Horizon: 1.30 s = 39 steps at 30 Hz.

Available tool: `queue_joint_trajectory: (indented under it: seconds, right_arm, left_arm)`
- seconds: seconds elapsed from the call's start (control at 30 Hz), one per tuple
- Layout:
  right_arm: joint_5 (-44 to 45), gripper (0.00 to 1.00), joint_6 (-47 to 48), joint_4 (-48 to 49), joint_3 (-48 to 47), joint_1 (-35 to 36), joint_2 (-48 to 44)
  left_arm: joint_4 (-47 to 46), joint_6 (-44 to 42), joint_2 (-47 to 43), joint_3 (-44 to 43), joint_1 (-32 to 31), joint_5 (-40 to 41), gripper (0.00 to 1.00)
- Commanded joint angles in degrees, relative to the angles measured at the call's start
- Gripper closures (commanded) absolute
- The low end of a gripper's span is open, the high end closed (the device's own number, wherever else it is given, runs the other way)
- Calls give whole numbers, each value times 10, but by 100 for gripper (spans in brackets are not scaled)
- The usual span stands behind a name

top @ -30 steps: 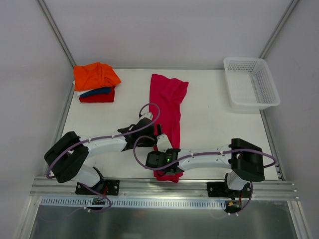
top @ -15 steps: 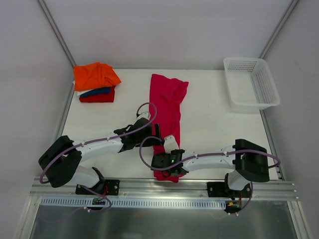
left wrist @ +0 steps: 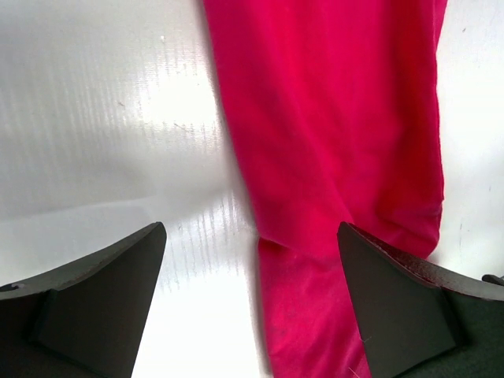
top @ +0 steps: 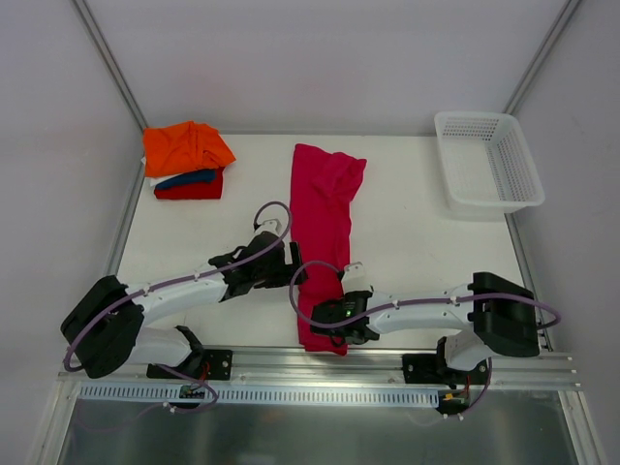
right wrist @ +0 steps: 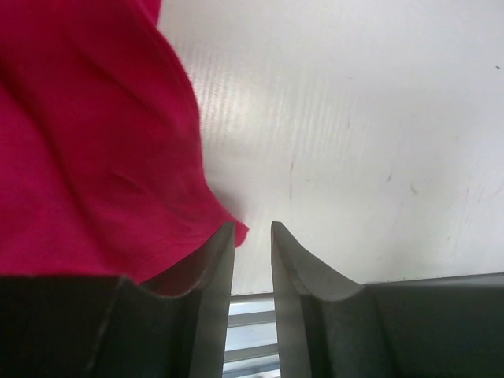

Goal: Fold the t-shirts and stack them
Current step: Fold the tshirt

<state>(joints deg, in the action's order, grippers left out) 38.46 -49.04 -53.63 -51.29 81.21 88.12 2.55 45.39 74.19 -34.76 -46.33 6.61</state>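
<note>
The magenta-pink t-shirt lies as a long narrow strip from the table's back to its near edge. My left gripper is wide open just above the strip's left edge; the cloth lies between and beyond its jaws, not gripped. My right gripper is at the strip's near right corner, its jaws a narrow gap apart with nothing between them; the shirt corner lies beside its left finger. Folded orange, dark blue and red shirts are stacked at the back left.
A white mesh basket stands at the back right. The metal rail runs along the table's near edge, right under my right gripper. Frame posts rise at both back corners.
My left arm has moved slightly to the left. My right gripper has shifted right, to the strip's near right corner. The shirt lies still.
</note>
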Motion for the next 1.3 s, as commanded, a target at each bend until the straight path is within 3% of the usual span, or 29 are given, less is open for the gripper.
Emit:
queue_joint_trajectory:
  seconds: [0.0,0.2,0.33,0.67,0.83,1.0,1.1,1.27]
  right_arm:
    - [27,71,-52,-58,0,-2,-25]
    - [74,71,-33,-79,-56,0,-38]
    - [101,69,60,-61,-128,-31,-28]
    - [-7,68,351,114,-248,-243,25]
    - [-80,68,445,150,-362,-335,130]
    - [-134,67,510,110,-571,-383,258]
    - [-187,65,523,90,-681,-410,335]
    - [-289,61,526,81,-782,-453,421]
  left_arm:
    - [7,-14,-34,13,13,9,8]
    - [9,-16,-69,32,26,13,8]
    - [9,-15,-98,50,40,13,8]
    - [10,-21,-150,74,59,7,7]
    - [10,-21,-149,77,62,4,7]
    - [10,-22,-153,79,63,4,7]
    - [9,-26,-154,77,66,4,7]
    - [9,-28,-147,73,70,0,7]
